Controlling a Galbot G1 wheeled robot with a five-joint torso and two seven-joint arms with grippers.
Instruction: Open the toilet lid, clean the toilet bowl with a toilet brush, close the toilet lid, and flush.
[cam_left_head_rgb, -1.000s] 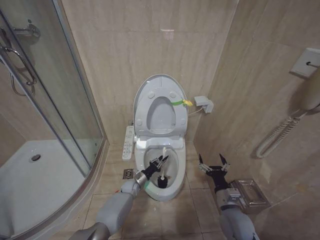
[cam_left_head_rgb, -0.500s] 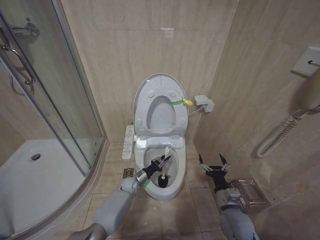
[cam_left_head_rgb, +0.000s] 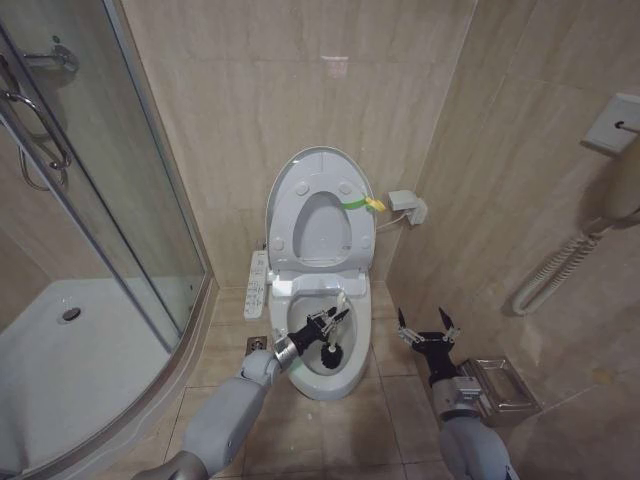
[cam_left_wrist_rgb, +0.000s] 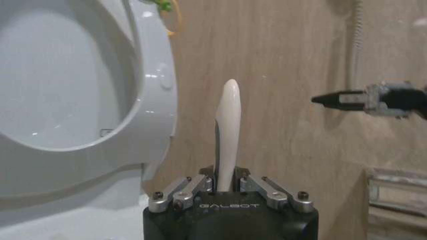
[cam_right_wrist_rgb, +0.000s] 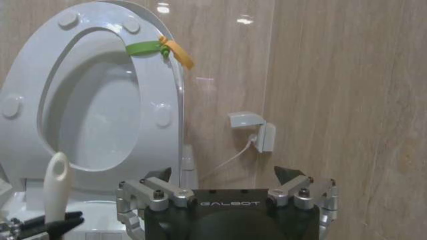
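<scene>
The toilet brush (cam_left_head_rgb: 333, 330) was down in the toilet bowl (cam_left_head_rgb: 352, 378), its dark head low, probably touching the ceramic. You wanted slow sweeps there, keeping the handle off the rim. Its white handle ran up between the left gripper (cam_left_head_rgb: 322, 324) jaws, clenched on it. The toilet lid (cam_left_head_rgb: 290, 180) stood raised. The right gripper (cam_left_head_rgb: 428, 331) hung beside the bowl, jaws spread.

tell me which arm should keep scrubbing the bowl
Left. The left gripper is shut on the toilet brush, whose head sits inside the toilet bowl. The right gripper hangs open beside the bowl, holding nothing.
</scene>
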